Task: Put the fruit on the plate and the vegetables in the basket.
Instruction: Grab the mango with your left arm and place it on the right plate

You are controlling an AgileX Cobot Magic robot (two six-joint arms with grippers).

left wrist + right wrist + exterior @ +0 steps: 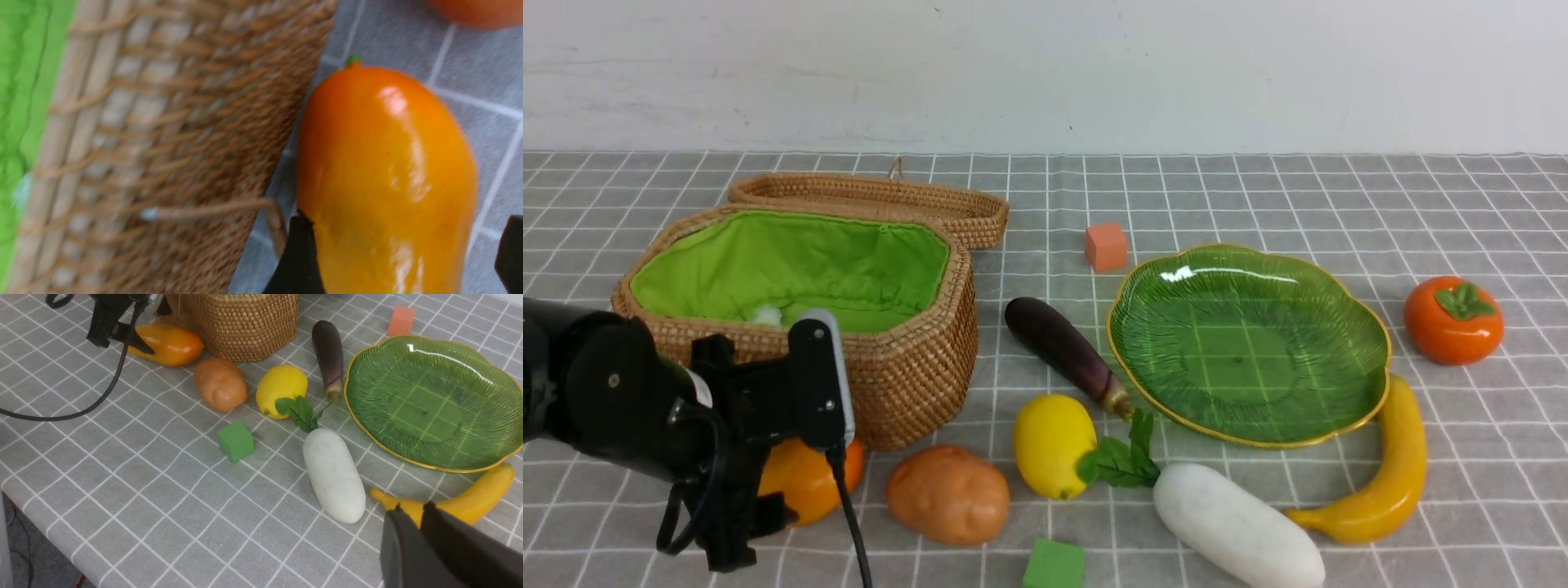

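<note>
My left gripper (760, 510) is open around the orange-yellow mango (805, 482), which lies on the table against the wicker basket (907, 367). In the left wrist view one finger (300, 253) touches the mango (384, 171); the other stands apart. The green plate (1250, 343) is bare. Lemon (1054, 445), banana (1388, 474), persimmon (1454, 320), potato (947, 494), radish (1237, 527) and eggplant (1062, 347) lie on the table. My right gripper (410, 510) is shut and empty, above the table near the banana (470, 498).
An orange cube (1105, 247) sits behind the plate and a green cube (1054, 565) near the front edge. The basket's lid (874, 200) lies open behind it. A small white thing (765, 314) shows inside the green lining. A black cable (81, 408) trails over the table.
</note>
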